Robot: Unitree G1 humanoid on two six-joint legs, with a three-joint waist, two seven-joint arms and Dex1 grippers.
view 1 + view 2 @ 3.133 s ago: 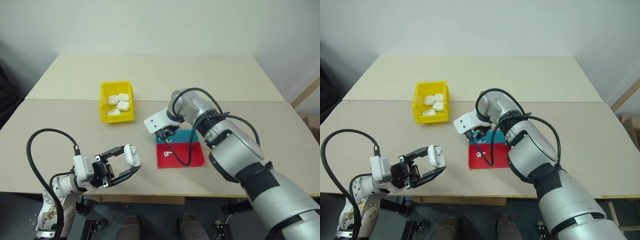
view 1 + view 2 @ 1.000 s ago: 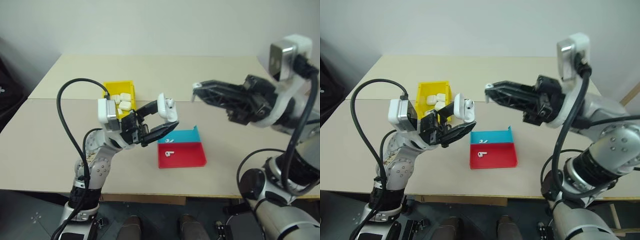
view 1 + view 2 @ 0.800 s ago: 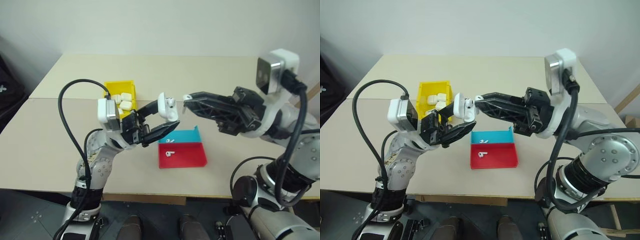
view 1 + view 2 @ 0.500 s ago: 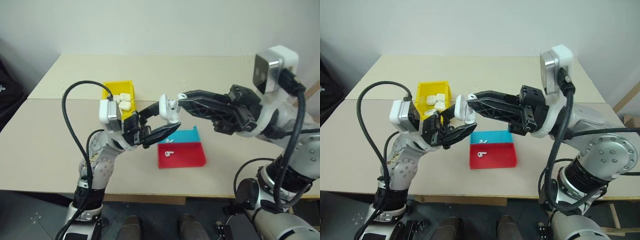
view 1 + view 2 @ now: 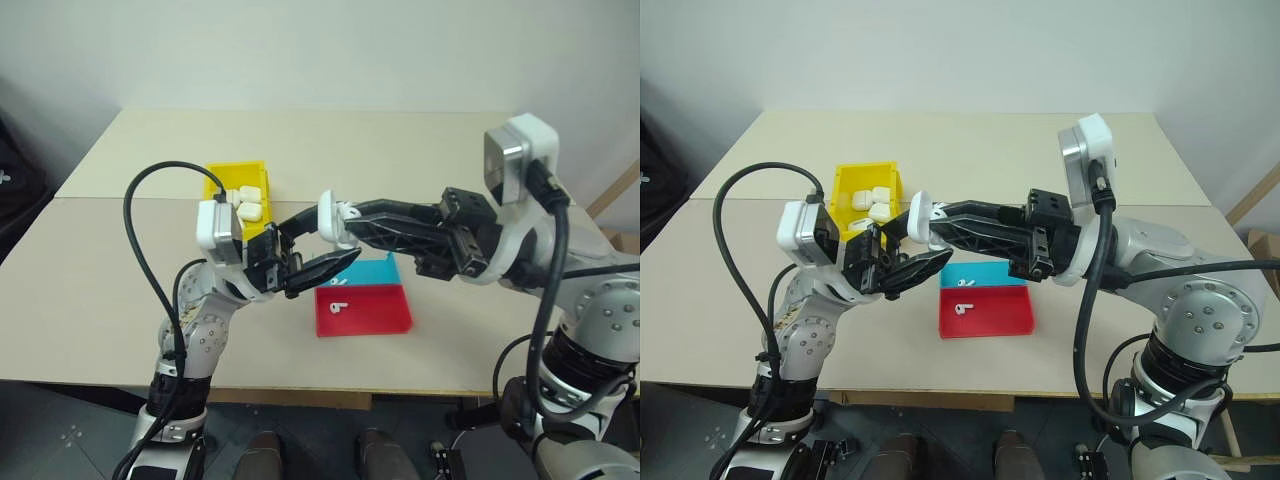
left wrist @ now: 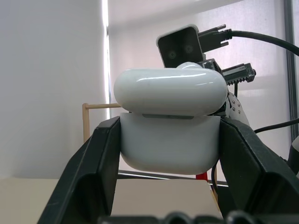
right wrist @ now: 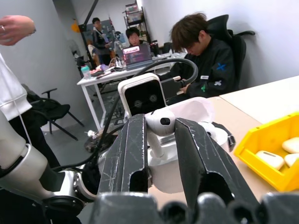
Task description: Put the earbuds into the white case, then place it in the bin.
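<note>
My left gripper [image 5: 335,238] is raised over the table's middle and shut on the white case [image 5: 328,216], whose lid stands open. In the left wrist view the case [image 6: 169,140] sits between both black fingers [image 6: 105,154]. My right gripper [image 5: 350,212] reaches in from the right, shut on one earbud [image 7: 160,122], stem down, right at the case's open top [image 7: 164,173]. A second earbud [image 5: 960,309] lies in the red tray and a third [image 5: 962,283] in the blue tray. The yellow bin [image 5: 222,180] stands behind the left arm, holding several white cases [image 5: 250,205].
The blue tray [image 5: 375,272] and the red tray [image 5: 375,312] lie one behind the other below the grippers, near the table's front. Cables loop off both arms. In the right wrist view a person [image 7: 205,60] sits at a desk behind, and a hand [image 7: 16,25] shows.
The right gripper has swung left with the earbud until its tips meet the case's opening. The left gripper has held the case in place over the last second, after lifting it higher.
</note>
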